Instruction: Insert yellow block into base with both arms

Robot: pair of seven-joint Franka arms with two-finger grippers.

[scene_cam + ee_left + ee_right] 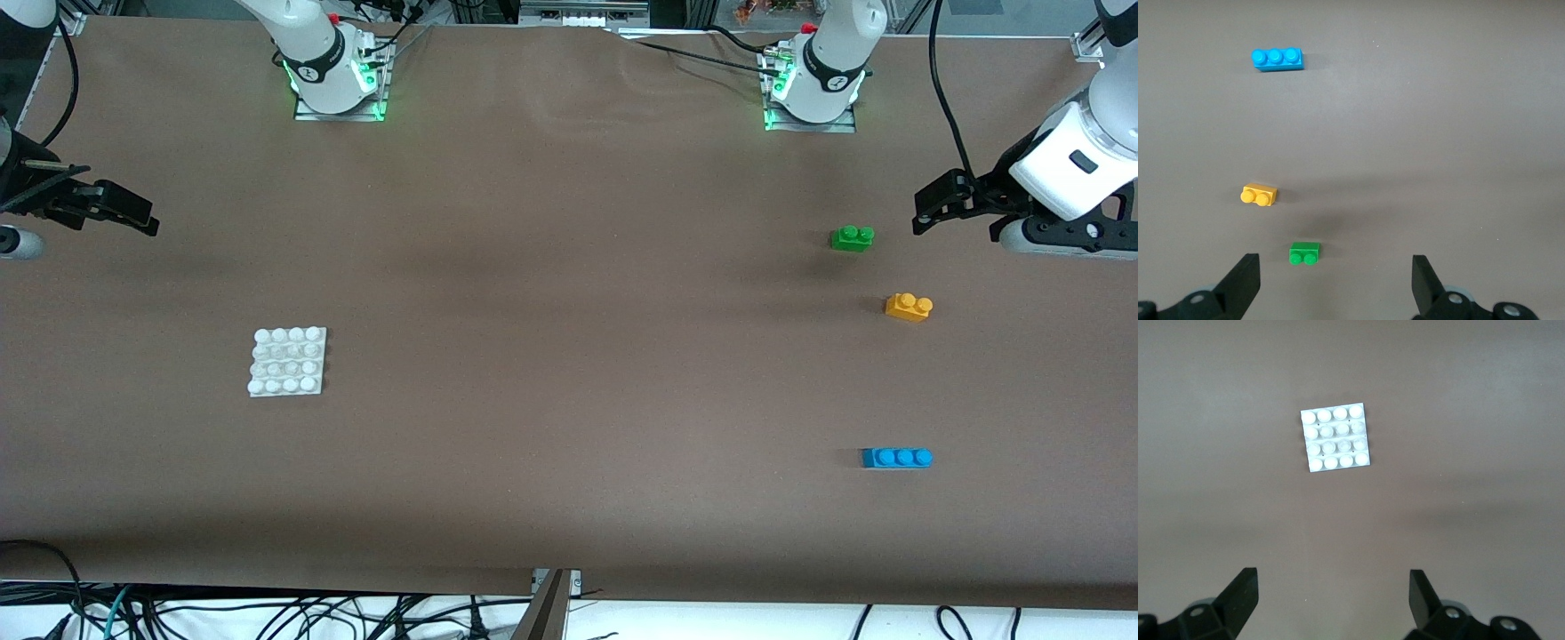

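- Right now the yellow block [909,307] lies untouched on the brown table [569,356] toward the left arm's end, studs up, with nothing gripping it.
- Two look-alikes flank it: the green brick [852,237] sits near it and farther from the front camera, and the blue brick [897,458] lies well apart from it and nearer that camera. In my judgement, the green one is the likelier false target, since it lies closest to the left gripper's line of approach.
- The left gripper [942,206] hangs in the air at the table's edge, fingers spread wide and holding nothing. A descent that is off-centre could nudge the block or tip it, and a pinch across the studs could slip.
- The base [287,361] rests flat toward the right arm's end, well apart from all three bricks, so the block faces a long carry in which a weak hold might drop it.
- The right gripper [111,206] waits in the air at its own end of the table, fingers spread and empty. If it fails to steady the base, pressing the block down will probably push the plate along the table or seat the brick crooked on the studs.
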